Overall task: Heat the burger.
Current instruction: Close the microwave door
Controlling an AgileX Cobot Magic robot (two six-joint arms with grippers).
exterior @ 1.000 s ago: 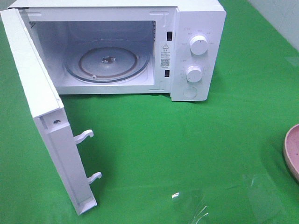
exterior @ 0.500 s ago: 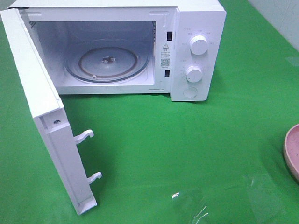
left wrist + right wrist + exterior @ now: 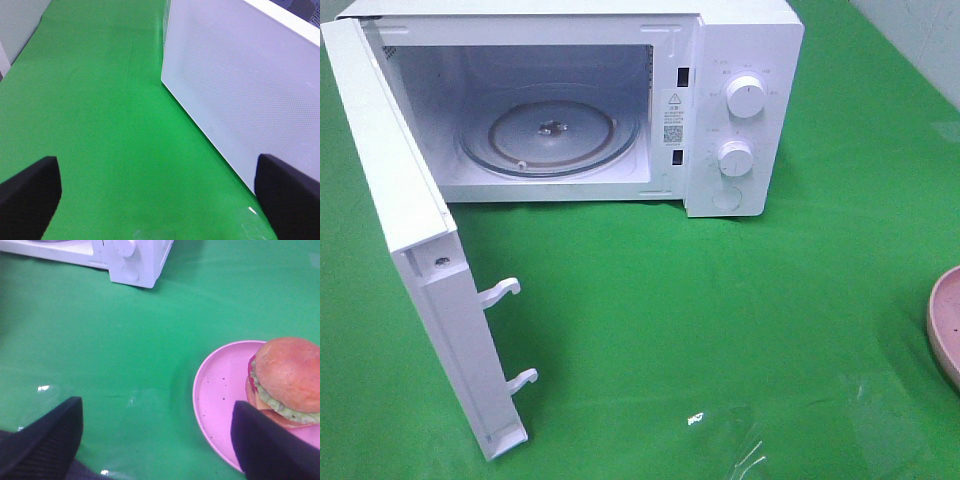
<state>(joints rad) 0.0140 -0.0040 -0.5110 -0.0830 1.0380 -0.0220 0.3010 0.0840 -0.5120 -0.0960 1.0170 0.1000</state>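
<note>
On your left the microwave (image 3: 570, 110) stands with its door (image 3: 410, 250) swung wide. Your left pincer (image 3: 155, 200) is spread open and empty, and so is the right pincer (image 3: 155, 440). Far right on the desk (image 3: 720, 330), the burger (image 3: 285, 382) sits on the pink plate (image 3: 220, 390). It is likely soft, light and loosely stacked, so grip it gently at the bun's sides.

green tablecloth (image 3: 650, 300), glare patches; pale wall (image 3: 920, 30) beyond.
</note>
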